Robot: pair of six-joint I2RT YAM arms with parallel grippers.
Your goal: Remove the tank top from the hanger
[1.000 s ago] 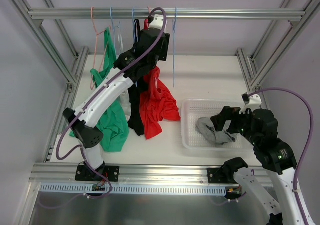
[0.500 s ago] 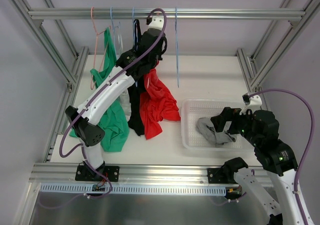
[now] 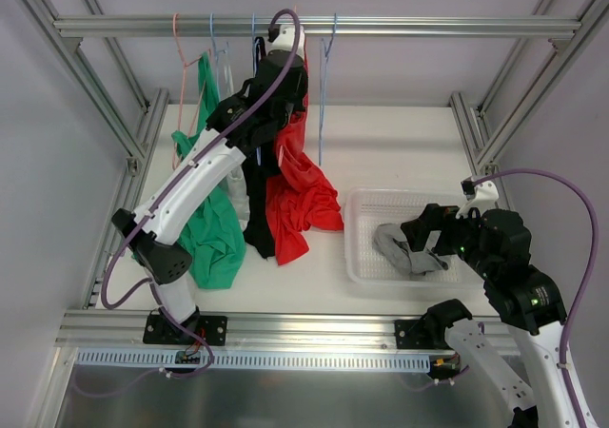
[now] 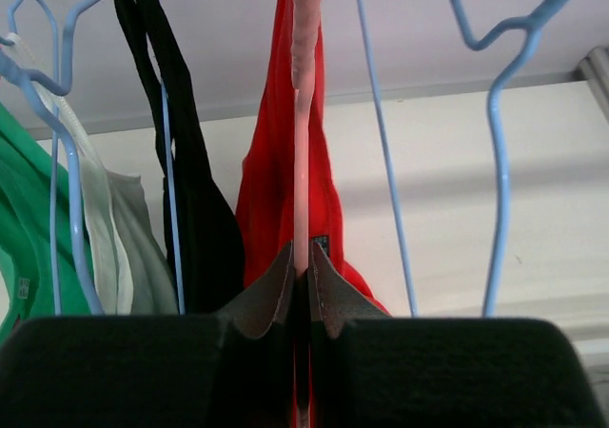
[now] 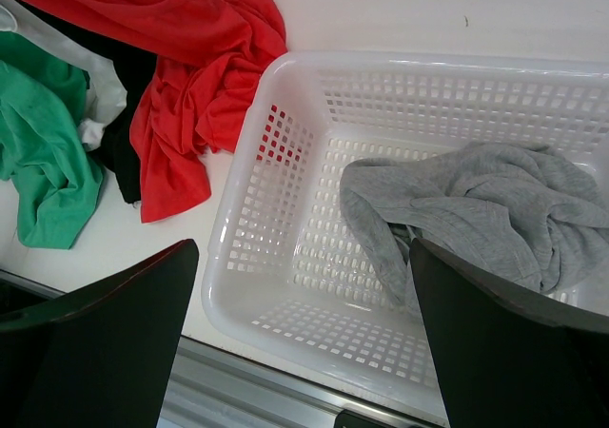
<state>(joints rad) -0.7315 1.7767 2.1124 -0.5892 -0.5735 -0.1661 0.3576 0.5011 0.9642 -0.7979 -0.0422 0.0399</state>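
The red tank top [image 3: 303, 195] hangs from a pink hanger [image 4: 304, 114] under the top rail, and its lower part is bunched on the table. It also shows in the left wrist view [image 4: 271, 181] and the right wrist view [image 5: 195, 57]. My left gripper [image 3: 291, 59] is up by the rail; in its wrist view it [image 4: 303, 274] is shut on the pink hanger's rod, with the red cloth just behind. My right gripper [image 3: 433, 238] is open and empty, hovering over the white basket [image 5: 238, 228].
A green top [image 3: 214, 228], a black top [image 3: 259, 223] and a pale top [image 4: 119, 228] hang left of the red one, the green one on a pink hanger and the others on blue hangers. An empty blue hanger [image 3: 324, 95] hangs to its right. The basket [image 3: 357, 257] holds a grey garment [image 5: 476, 209].
My left gripper has closed on the pink hanger. The empty blue hanger has swung. The right arm is still.
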